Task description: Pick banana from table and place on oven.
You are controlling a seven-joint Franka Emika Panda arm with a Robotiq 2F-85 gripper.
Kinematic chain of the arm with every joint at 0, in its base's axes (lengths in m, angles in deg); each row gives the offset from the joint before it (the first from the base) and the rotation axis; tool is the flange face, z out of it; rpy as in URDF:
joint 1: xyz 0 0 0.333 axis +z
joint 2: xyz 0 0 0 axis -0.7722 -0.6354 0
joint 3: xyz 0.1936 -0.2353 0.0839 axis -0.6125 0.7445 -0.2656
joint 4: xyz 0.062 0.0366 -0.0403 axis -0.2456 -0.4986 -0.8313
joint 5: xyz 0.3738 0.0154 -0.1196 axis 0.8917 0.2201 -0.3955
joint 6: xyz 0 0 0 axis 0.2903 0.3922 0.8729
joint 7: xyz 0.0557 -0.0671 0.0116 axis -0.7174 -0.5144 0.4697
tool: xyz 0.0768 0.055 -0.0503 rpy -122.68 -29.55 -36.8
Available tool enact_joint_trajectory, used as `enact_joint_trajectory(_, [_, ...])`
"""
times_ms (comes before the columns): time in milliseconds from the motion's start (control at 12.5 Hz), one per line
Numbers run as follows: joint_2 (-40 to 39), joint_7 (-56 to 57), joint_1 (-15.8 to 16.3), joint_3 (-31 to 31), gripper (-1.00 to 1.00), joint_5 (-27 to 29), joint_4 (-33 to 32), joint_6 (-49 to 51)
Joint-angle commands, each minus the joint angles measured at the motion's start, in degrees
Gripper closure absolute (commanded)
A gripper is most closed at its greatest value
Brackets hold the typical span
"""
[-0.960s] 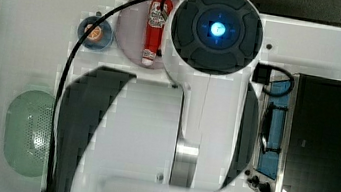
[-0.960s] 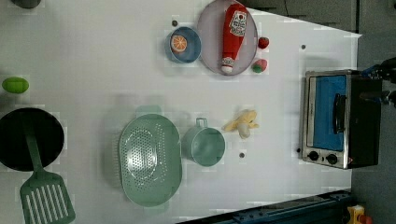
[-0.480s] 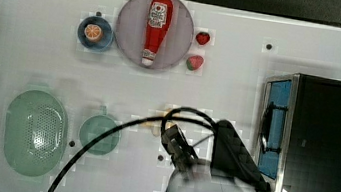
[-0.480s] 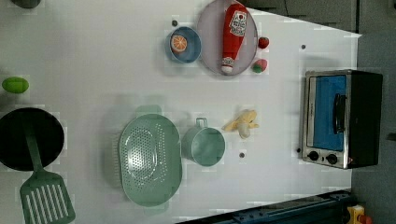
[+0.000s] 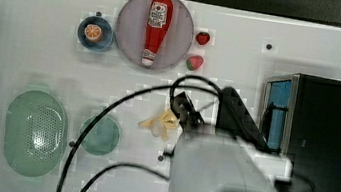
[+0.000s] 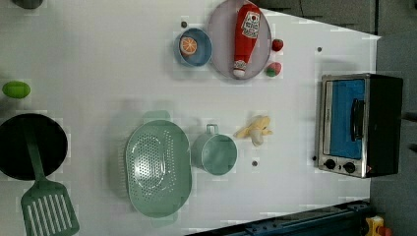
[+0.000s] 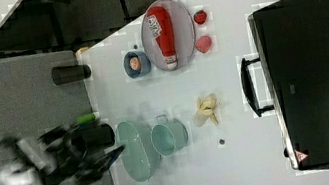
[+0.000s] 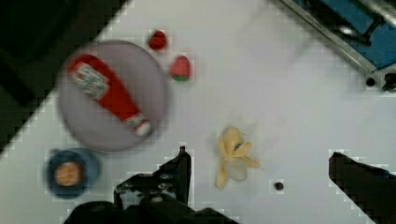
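banana task: we take the approach to be the step in hand; nothing is lifted yet.
table: we see the white top carrying everything, the largest thing in view.
oven: we find it well apart from the banana, past bare table at the left view's right, its blue glass door facing the banana and its black top bare.
colander: we see it on the far side of the cup from the banana.
plate: well apart from the banana, with the ketchup bottle lying on it.
cup: we place this teal cup just beside the banana, not touching it.
gripper: we see its two dark fingers spread wide in the wrist view, one on each side of the banana, holding nothing.
banana: it lies on the table between the cup and the oven, peel strips splayed.
next move: we judge the arm must come down over the banana, close on the core, then lift and carry it to the oven top.
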Motion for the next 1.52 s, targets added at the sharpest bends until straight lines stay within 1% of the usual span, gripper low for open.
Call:
enact_joint_trajectory(80, [-10.0,-0.1,0.5,-0.5,-1.0,-0.6,-6.2,-6.6])
enact_joint_trajectory(800, [-29.5,-0.1,0.5,-0.3,-1.0,-0.6,-16.3,-36.7])
enact_joint_trajectory(1120, [-36.4,-0.1,0.4,-0.3,-1.0,-0.6,-18.0,-44.6])
enact_joint_trajectory(1360, [-40.1,-0.1,0.4,-0.2,-1.0,-0.6,-18.5,-48.9])
enact_joint_trajectory(1440, [-40.9,-0.1,0.4,-0.2,-0.92,-0.6,-18.5,-50.4])
enact_joint_trajectory(1520, [-41.4,-0.1,0.4,-0.2,-0.68,-0.6,-18.5,-51.5])
